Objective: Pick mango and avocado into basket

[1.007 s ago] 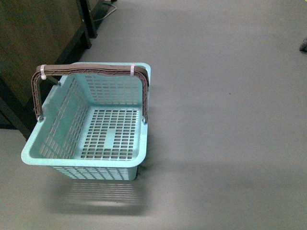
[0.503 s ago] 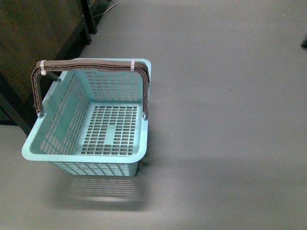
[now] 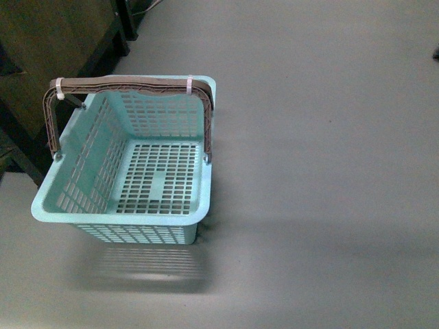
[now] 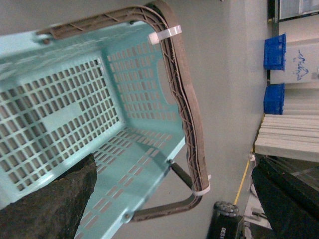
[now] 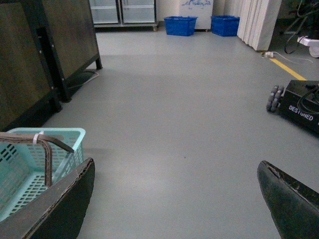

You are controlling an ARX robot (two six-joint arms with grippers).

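So the basket sits on the grey floor, right next to a dark wooden cabinet. Its brown handles stand up, tied together with white zip ties. The left pincer hangs over the basket, spread wide with nothing in it. The right pincer is off beside the basket over bare floor, also spread wide and holding nothing.
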